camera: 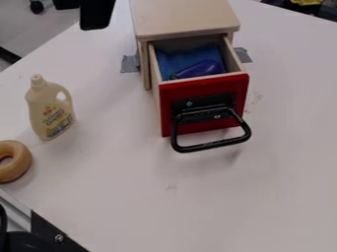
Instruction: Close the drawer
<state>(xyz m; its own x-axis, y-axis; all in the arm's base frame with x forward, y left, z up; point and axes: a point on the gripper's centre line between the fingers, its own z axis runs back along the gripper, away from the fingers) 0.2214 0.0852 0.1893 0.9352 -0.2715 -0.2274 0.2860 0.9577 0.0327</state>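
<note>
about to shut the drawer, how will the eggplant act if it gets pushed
The eggplant may roll a little, being rounded, though the drawer's sides should stop it. The blue cloth beneath it might cushion or slow it. Its smooth, shiny skin could be slippery.

Wooden cabinet (pixel 185 19) with red-fronted drawer (pixel 205 87) open, purple eggplant (pixel 201 69) on blue cloth (pixel 187 58) inside, cream bottle (pixel 49 109) and toy doughnut (pixel 21 161) at left

Eggplant (pixel 201 69) (on cloth (pixel 181 60)) in drawer (pixel 205 85)
</note>
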